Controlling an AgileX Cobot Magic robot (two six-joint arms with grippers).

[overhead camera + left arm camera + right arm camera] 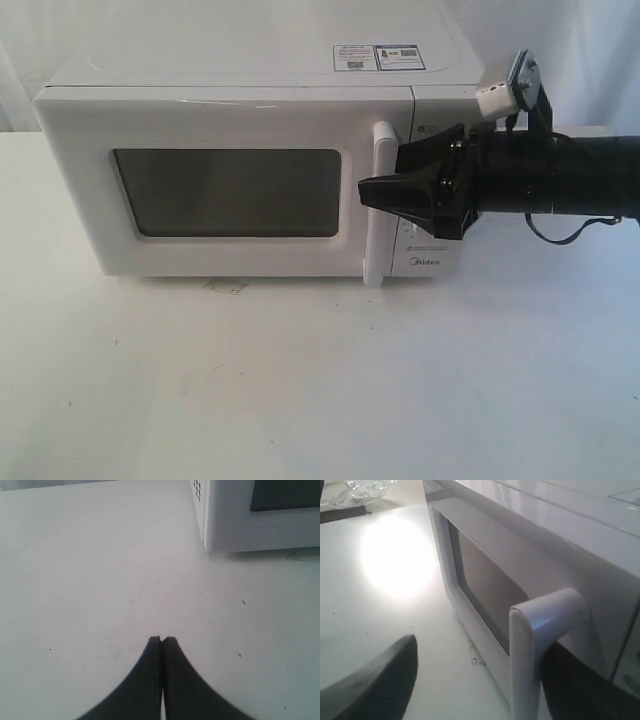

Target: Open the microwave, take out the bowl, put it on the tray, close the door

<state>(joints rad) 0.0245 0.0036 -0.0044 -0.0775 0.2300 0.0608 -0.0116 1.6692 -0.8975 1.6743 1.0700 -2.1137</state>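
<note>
Exterior view: white boxy microwave (250, 110) on white surface (300, 380), dark-windowed door (80, 190) closed.
Black right fingers (380, 680) wide astride tall white bar handle (377, 262); left fingers (145, 680) pressed together, empty.

Looks like robot test lab, not home kitchen: bare white table (300, 400), white cloth backdrop (20, 60), lone microwave (230, 65), black robot arm (570, 175).

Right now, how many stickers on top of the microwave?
2. Both sit side by side toward the back right of the microwave top: a white sticker, and to its right a blue-topped sticker. No others show; the other sides are hidden.
</note>
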